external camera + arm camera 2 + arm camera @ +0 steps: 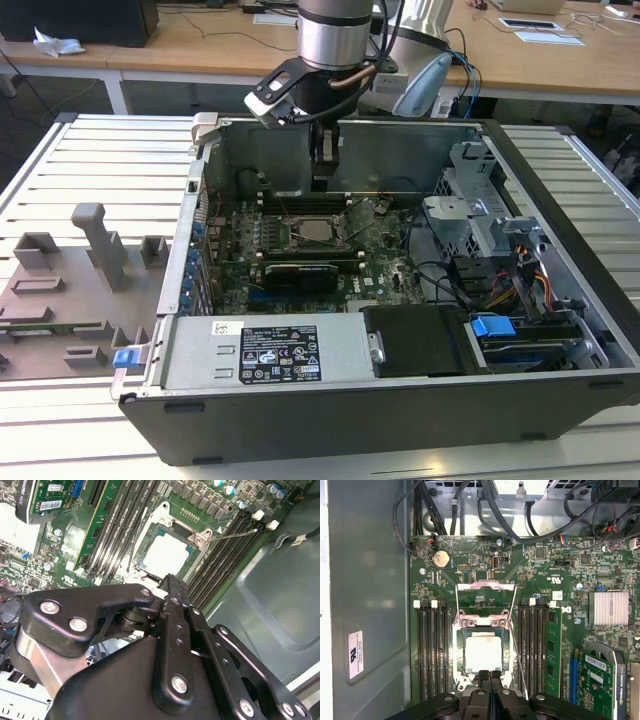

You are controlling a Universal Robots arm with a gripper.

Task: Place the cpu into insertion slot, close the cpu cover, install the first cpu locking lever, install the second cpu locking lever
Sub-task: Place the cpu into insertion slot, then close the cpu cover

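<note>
The cpu [483,652] lies flat in the insertion slot [461,656] on the green motherboard, its silver top showing in both wrist views [167,555] and in the exterior view [318,232]. The cpu cover [483,626] is open beside the chip as a thin metal frame [197,539]. Two thin wire locking levers [519,645] [458,605] run alongside the socket, and one lever [235,534] sticks out sideways from it. My gripper [490,676] hangs just above the socket's edge [170,581] [322,186], shut with nothing held.
Black memory slots [431,650] flank the socket on both sides. A green graphics card [600,680] and a finned heatsink [608,608] sit nearby. Cables [520,520] run along the case wall. In the exterior view a drive cage [480,215] and a power supply [270,350] crowd the case.
</note>
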